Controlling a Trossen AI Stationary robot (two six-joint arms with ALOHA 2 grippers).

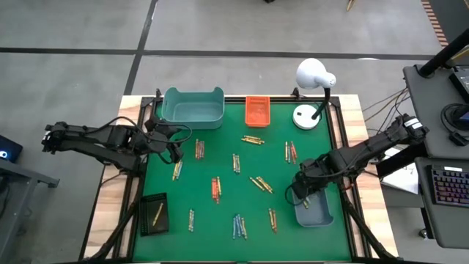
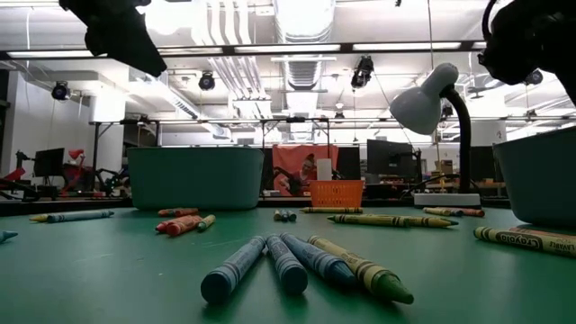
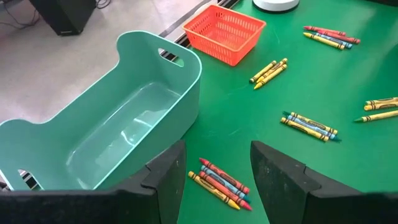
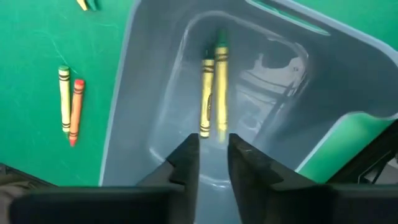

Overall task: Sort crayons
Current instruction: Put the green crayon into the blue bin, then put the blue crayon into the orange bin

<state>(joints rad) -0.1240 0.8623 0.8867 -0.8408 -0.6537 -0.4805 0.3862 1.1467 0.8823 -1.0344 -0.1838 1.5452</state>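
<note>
Right gripper (image 4: pixel 213 149) is hanging over the grey bin (image 4: pixel 143 93), fingers slightly parted; I'm seeing two crayons (image 4: pixel 214 87) lying just beyond its tips. Left gripper (image 3: pixel 217 168) is sitting open beside the teal bin (image 3: pixel 106 124).

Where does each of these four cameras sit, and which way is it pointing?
High view: above the table, looking straight down; both arms show, left gripper and right gripper.
Low view: at table height, looking level across blue crayons into the room; dark arm parts hang at the top corners.
Left wrist view: on the left arm, facing the teal bin; its fingers show.
Right wrist view: on the right arm, looking into the grey bin.
Shared: the orange basket appears in high, low and left wrist views.
</note>
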